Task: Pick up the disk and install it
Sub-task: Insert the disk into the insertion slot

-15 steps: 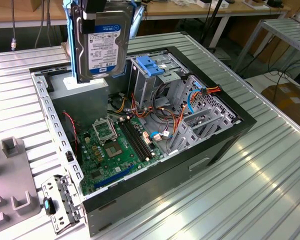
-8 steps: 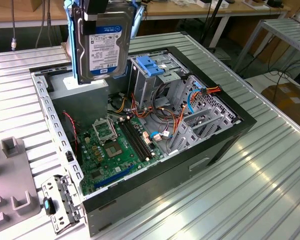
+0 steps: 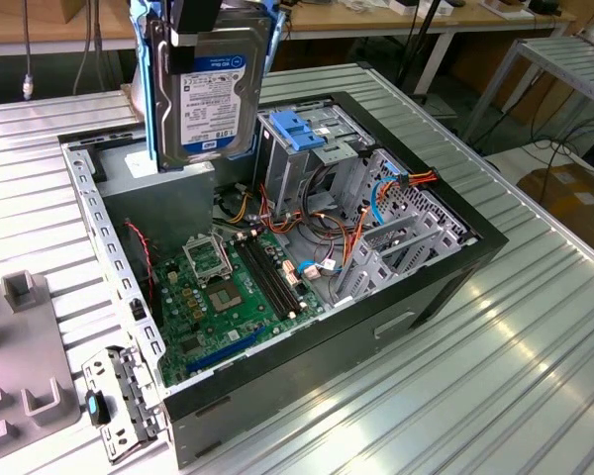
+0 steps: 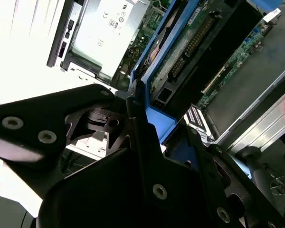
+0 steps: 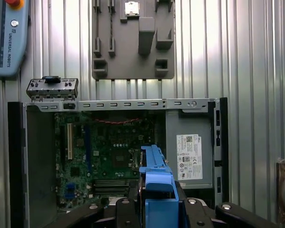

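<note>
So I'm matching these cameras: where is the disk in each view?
Exterior view: the disk hangs upright over the open case.
Second wrist view: close up, slanted, beside the power supply.
First wrist view: edge-on, between motherboard and power supply.
Shared landmark: the power supply, white-stickered.

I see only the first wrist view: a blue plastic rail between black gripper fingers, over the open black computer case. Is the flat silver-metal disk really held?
Observer: Yes; in the exterior view the gripper clamps the flat silver-metal disk by its top edge.
Operator: How does it hang?
Observer: Upright, white-and-blue label facing the exterior camera.
Operator: And the drive cage?
Observer: A bare blue plastic bracket sits at the top of the grey metal drive cage.
</note>
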